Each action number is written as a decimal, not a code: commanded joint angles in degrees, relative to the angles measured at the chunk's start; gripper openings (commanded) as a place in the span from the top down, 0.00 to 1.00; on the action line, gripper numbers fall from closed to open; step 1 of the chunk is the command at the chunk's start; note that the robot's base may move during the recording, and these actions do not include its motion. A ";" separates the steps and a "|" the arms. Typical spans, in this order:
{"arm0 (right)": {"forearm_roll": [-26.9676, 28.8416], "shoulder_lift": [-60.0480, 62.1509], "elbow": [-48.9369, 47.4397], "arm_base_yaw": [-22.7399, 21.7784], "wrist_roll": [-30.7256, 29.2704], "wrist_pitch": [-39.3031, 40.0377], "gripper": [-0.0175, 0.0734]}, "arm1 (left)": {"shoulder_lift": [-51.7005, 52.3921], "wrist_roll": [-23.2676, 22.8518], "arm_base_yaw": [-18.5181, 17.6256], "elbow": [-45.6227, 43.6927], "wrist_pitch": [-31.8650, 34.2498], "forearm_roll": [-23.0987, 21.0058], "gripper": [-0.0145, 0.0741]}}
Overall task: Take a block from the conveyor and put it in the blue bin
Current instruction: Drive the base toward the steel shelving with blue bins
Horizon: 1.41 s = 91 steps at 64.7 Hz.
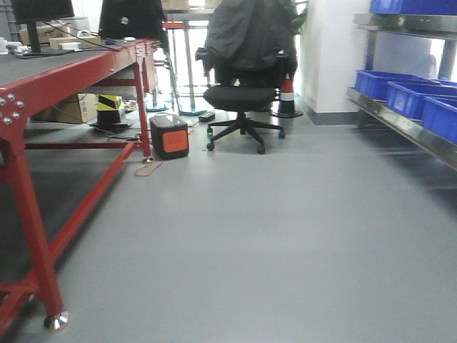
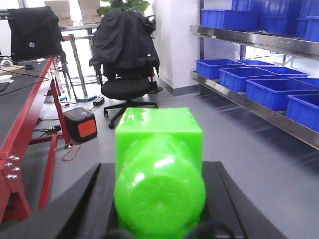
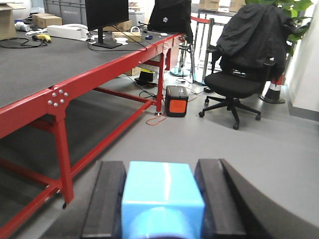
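Note:
My left gripper (image 2: 158, 199) is shut on a bright green block (image 2: 158, 174) with a rounded near end, held above the grey floor. My right gripper (image 3: 162, 199) is shut on a light blue block (image 3: 162, 191), also above the floor. The conveyor, a dark grey belt on a red frame, lies at the left in the front view (image 1: 43, 61), in the left wrist view (image 2: 15, 107) and in the right wrist view (image 3: 45, 69). Blue bins stand on a steel shelf at the right (image 1: 400, 89) (image 2: 264, 89). Neither gripper shows in the front view.
A black office chair (image 1: 243, 78) draped with a dark jacket stands ahead. A black and orange box (image 1: 169, 136) with an orange cable sits by the red table leg (image 1: 36, 236). A striped cone (image 1: 287, 96) stands by the wall. A monitor (image 3: 106, 17) and boxes sit on the belt.

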<state>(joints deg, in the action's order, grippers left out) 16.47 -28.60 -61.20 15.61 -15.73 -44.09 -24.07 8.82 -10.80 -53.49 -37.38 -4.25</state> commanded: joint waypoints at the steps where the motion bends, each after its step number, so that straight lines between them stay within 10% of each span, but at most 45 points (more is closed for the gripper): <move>1: -0.06 0.21 -0.46 0.19 -0.29 1.24 0.99 | 0.22 -0.43 -0.45 0.03 0.88 -0.26 0.96; 91: -0.06 0.21 -0.46 0.19 -0.29 1.24 0.99 | 0.22 -0.43 -0.45 0.03 0.88 -0.26 0.96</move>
<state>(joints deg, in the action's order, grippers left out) 16.47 -28.60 -61.20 15.61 -15.77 -44.09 -24.07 8.82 -10.80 -53.49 -37.38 -4.25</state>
